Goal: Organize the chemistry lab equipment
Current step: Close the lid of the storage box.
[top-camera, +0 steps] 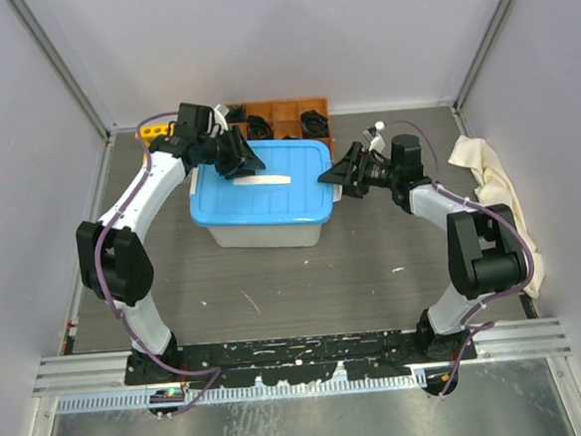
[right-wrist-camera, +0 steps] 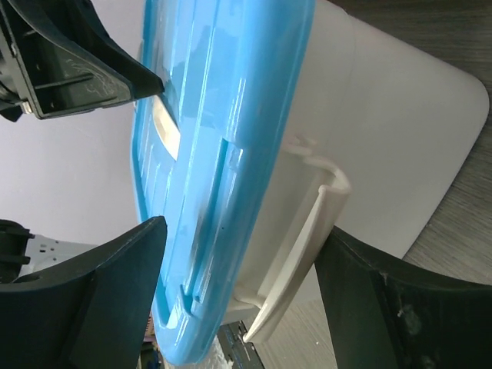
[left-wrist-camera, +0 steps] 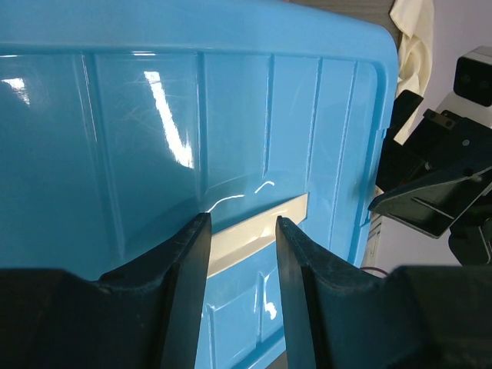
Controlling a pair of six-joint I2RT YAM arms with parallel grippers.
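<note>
On my left gripper [left-wrist-camera: 240, 223] the fingers are half spread with nothing between them. The tips sit just over the blue lid [left-wrist-camera: 154, 115], lined up on the cream strip [left-wrist-camera: 296, 206] in its centre recess. I can't tell if the tips touch the lid.

On my right gripper [right-wrist-camera: 242, 231] the fingers are spread wide and hold nothing. There's one finger on each side of the lid's right edge and of the white latch [right-wrist-camera: 311, 223] on the bin's side.

In the top view both are at the same bin [top-camera: 267, 235], the left one over the middle of the lid and the right one at its right side. The lid is on and flat. The bin walls are milky white, so I can't see what's inside.

Behind the bin, at the back wall, is the orange tray [top-camera: 285, 112]. Its compartments hold black items I can't identify. The yellow rack [top-camera: 152, 131] is just left of the tray, mostly hidden behind the left arm. I can't tell if its holes are filled.

A cream cloth [top-camera: 487, 179] is bunched at the right edge of the table [top-camera: 276, 299], beside the right arm.
</note>
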